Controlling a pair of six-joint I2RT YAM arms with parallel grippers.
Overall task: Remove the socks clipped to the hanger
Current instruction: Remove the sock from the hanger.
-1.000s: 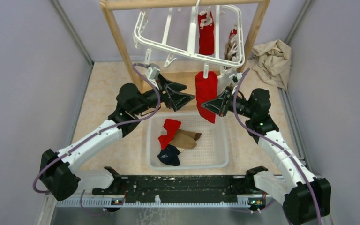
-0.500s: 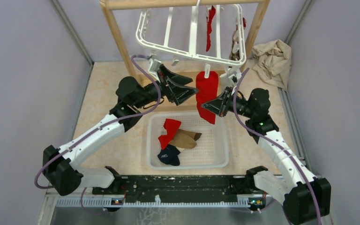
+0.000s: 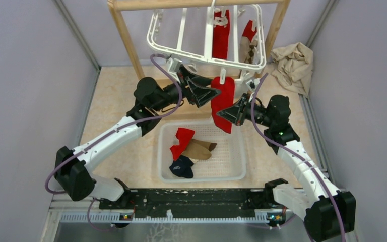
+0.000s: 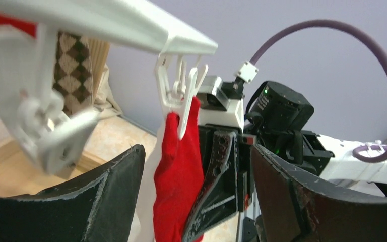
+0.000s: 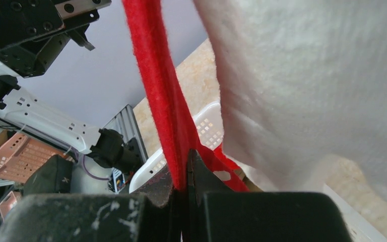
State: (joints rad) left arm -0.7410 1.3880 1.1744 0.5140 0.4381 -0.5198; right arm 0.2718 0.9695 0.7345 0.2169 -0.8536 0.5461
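1. A beige desk [image 3: 116, 101] and lavender walls [image 3: 30, 75] surrounded the hanger [image 3: 181, 30].
2. A red sock [image 3: 223, 98] hung clipped under the hanger's front edge; the right gripper [image 3: 220, 113] pinched it, and the left gripper [image 3: 210, 94] gaped wide alongside.
3. The hanger's rear socks [image 3: 220, 38] were partly hidden.

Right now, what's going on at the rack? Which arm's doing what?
The right tool is shut on the lower part of a red sock that hangs from a clip on the white hanger. The left tool is open, with its fingers on either side of that sock near the clip, not gripping. More socks hang at the hanger's far side. Below, three socks lie in the basket.
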